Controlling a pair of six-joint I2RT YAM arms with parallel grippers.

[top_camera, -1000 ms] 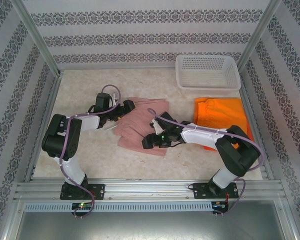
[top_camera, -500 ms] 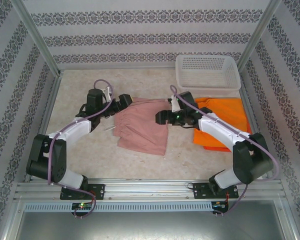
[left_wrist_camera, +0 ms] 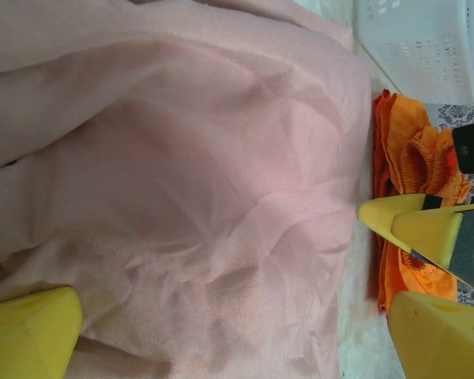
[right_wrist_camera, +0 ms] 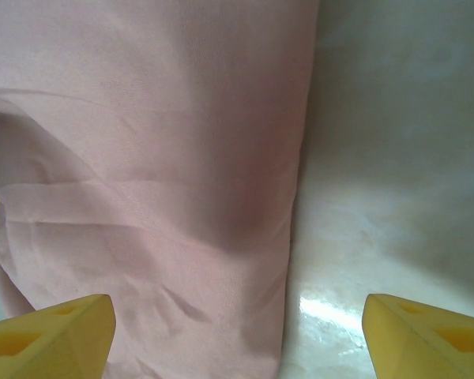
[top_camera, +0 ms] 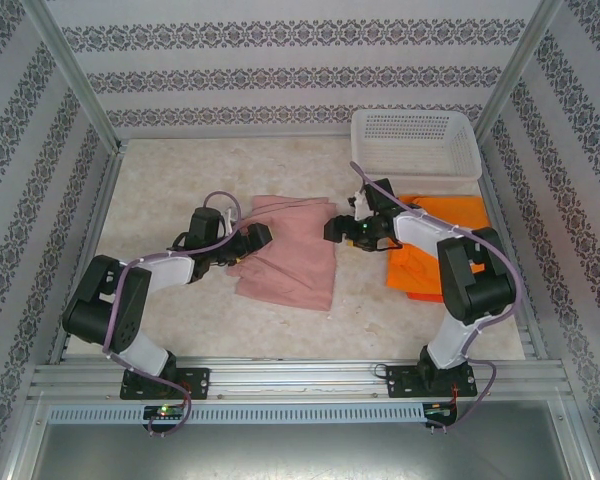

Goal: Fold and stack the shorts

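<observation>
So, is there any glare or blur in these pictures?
Right wrist view: a bright glare patch on the table beside the pink shorts; the right fingertips are blurred. Left wrist view: the left fingertips are out of focus, the pink shorts sharper. Top external view: evenly lit and sharp.

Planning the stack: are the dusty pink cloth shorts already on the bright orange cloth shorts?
No, the dusty pink cloth shorts lie apart from the bright orange cloth shorts, bare tabletop between them.

The right arm (top_camera: 468, 272) covers part of the orange shorts (top_camera: 464, 210); possibly two pairs, hard to tell.
</observation>
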